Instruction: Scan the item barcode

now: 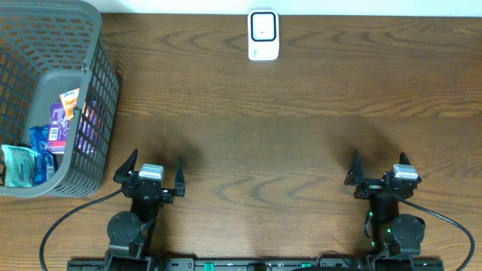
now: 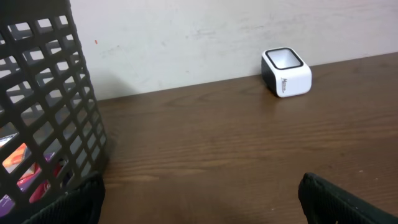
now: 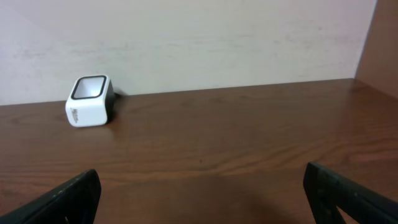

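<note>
A white barcode scanner [image 1: 263, 35] with a dark window stands at the far middle edge of the wooden table, also seen in the left wrist view [image 2: 285, 72] and the right wrist view [image 3: 90, 101]. Several packaged items [image 1: 64, 120] lie inside a grey mesh basket [image 1: 94, 90] at the left; through its wall some colours show [image 2: 25, 168]. My left gripper [image 1: 154, 175] rests open near the front left, beside the basket, nothing between its fingers. At the front right my right gripper [image 1: 380, 172] is open and empty too.
The basket wall [image 2: 50, 106] fills the left of the left wrist view, close to the left finger. A pale wall runs behind the table's far edge. Cables trail from both arm bases along the front edge.
</note>
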Available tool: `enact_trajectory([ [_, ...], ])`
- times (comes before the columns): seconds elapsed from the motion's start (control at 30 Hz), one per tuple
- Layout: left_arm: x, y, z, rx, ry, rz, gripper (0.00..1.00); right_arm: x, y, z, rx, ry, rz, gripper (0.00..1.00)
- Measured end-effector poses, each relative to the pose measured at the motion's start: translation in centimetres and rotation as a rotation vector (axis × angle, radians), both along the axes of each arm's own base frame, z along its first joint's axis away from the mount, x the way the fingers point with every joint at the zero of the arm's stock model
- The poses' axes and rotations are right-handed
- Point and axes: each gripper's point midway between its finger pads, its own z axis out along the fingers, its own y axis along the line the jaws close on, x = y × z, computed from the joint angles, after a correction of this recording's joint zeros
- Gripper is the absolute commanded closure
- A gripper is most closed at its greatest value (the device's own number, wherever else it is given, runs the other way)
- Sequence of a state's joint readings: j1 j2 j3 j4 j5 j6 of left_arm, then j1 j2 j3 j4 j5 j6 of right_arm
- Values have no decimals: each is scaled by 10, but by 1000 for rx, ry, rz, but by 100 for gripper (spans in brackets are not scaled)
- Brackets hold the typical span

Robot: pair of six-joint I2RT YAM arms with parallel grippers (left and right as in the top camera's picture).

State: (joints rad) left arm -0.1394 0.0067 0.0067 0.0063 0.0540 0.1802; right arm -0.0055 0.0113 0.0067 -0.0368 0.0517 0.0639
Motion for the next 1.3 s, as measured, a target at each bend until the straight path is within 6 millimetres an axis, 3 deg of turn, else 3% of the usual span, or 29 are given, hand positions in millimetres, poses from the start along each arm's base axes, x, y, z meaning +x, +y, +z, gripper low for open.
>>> enact_trajectory([
  [0.03, 0, 0, 0, 0, 0, 0, 2, 0, 0, 0, 0, 0, 0, 1],
  [0.1, 2, 24, -8, -81, 48, 114, 2, -2, 41, -3, 54, 14, 220, 1],
  [0.13, 3, 36, -11, -110, 58, 169, 2, -4, 52, -3, 66, 19, 279, 1],
  [0.27, 3, 41, -11, -180, 65, 197, 2, -10, 74, -3, 102, 28, 407, 1],
  [1.3, 3, 41, -11, -205, 65, 200, 2, -13, 81, -3, 112, 30, 452, 1],
])
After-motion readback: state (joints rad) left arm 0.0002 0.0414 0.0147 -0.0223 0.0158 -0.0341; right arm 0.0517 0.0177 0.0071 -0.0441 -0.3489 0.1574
